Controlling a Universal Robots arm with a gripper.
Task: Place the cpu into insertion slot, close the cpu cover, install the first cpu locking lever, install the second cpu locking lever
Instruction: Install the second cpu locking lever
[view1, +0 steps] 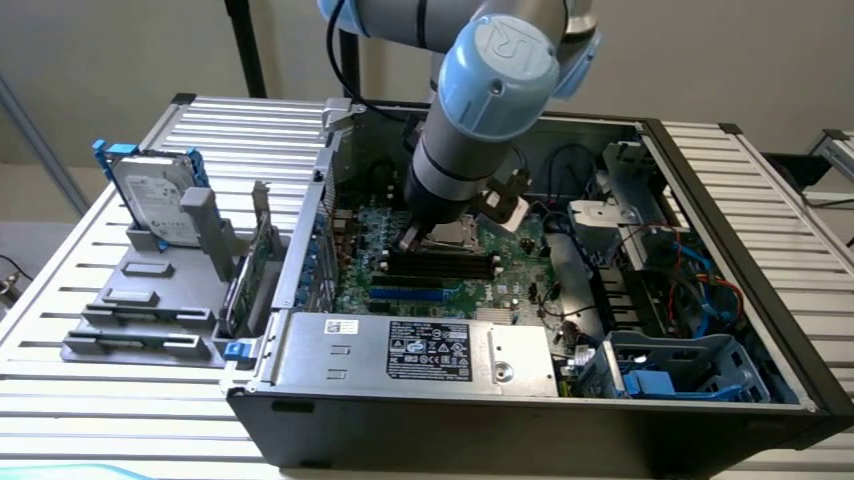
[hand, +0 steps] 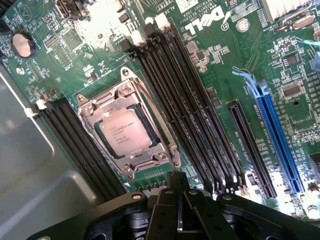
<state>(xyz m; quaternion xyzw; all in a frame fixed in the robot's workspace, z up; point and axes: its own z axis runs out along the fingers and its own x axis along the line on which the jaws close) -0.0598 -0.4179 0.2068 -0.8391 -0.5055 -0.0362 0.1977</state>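
— Position of the cpu (hand: 124, 132)?
— Seated flat in the insertion slot (hand: 131, 165), cpu cover (hand: 148, 111) down around it, between black memory slots (hand: 187, 110) on the green motherboard (hand: 220, 75).
— Jaws?
— Pressed together, holding nothing, hovering just above the socket edge; gripper (hand: 179, 210) low inside the computer case (view1: 747, 250).

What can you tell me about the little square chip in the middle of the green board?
The cpu is a small flat square with a pale silvery top that looks like metal, with tiny dark print on it. It lies flat in the slot, showing through the window of the shiny metal cover, which lies around its edges. Long black memory slots run along both sides. The pincer hovers nearby, not touching it.
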